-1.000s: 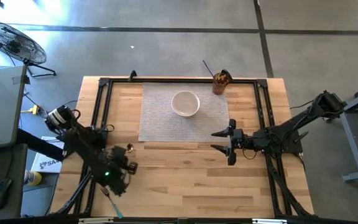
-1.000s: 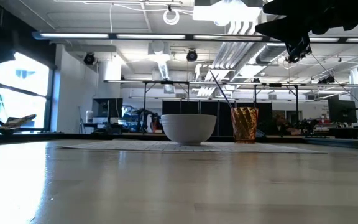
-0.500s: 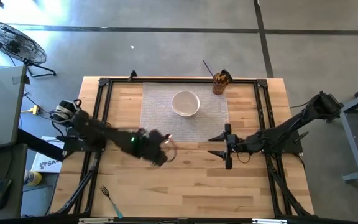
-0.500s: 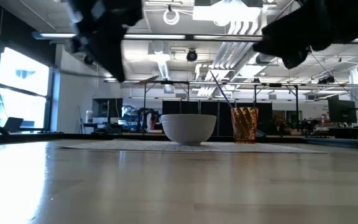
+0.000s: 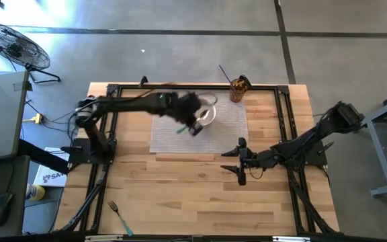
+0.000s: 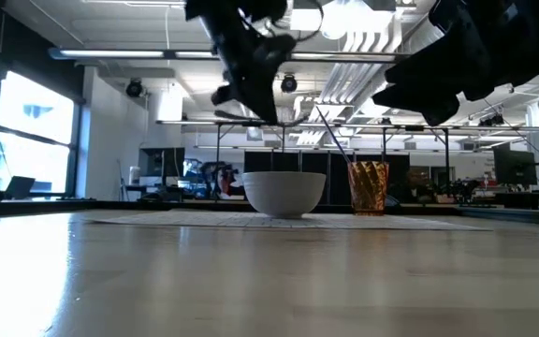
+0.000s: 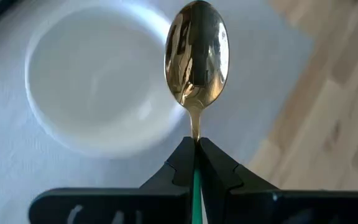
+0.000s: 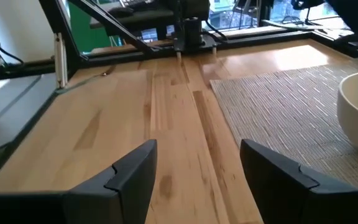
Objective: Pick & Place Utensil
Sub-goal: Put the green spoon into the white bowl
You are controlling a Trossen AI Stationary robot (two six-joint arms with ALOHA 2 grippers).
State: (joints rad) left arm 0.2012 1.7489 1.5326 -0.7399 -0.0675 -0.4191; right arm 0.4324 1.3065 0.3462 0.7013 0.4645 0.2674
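My left claw (image 7: pixel 194 149) is clenched on the green handle of a gold metal spoon (image 7: pixel 197 53), carrying it above the near-left side of the round white ceramic bowl (image 5: pixel 205 111) on the grey woven placemat (image 5: pixel 230 131). I judge this the transport step; next I need to centre the spoon over the bowl, lower it, then release. My right claw (image 5: pixel 238 161) waits released over the wooden surface (image 5: pixel 200 195), nearer and to the right.
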